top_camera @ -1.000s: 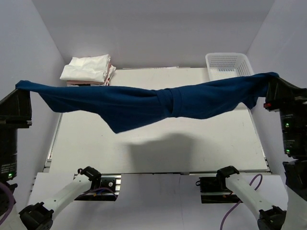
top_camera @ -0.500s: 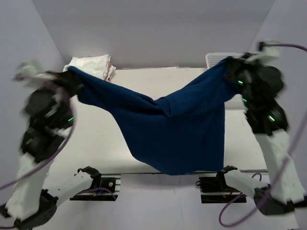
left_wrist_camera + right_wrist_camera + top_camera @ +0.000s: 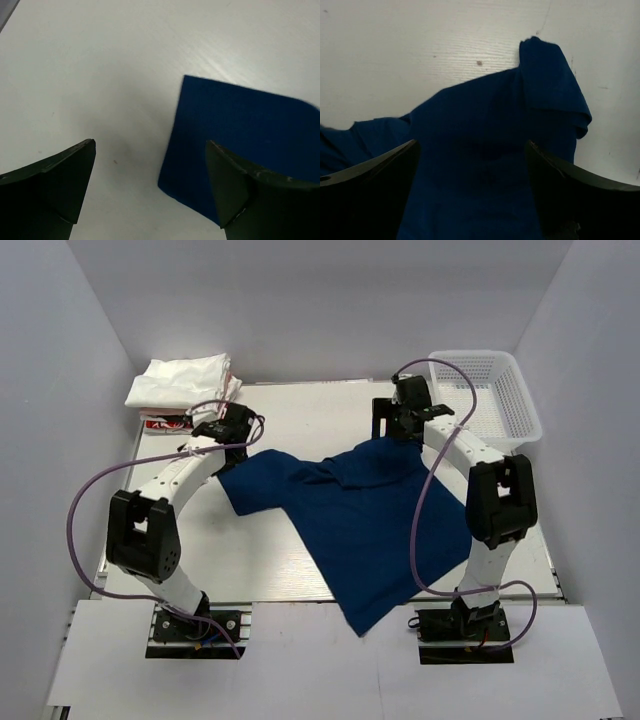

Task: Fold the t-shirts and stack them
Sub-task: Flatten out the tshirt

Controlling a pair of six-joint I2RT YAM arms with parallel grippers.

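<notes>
Now one navy t-shirt (image 3: 370,515) lies rumpled, one folded stack (image 3: 180,383) beyond it, two pairs of jaws spread.

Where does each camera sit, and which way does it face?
Top external: above, behind the bases, facing down at the table; left arm, right arm show.
Left wrist: on that wrist, facing down at table and navy t-shirt corner; open left claw shows.
Right wrist: likewise, over bunched shirt cloth; open right claw shows.
Shared: all see the navy t-shirt.
</notes>
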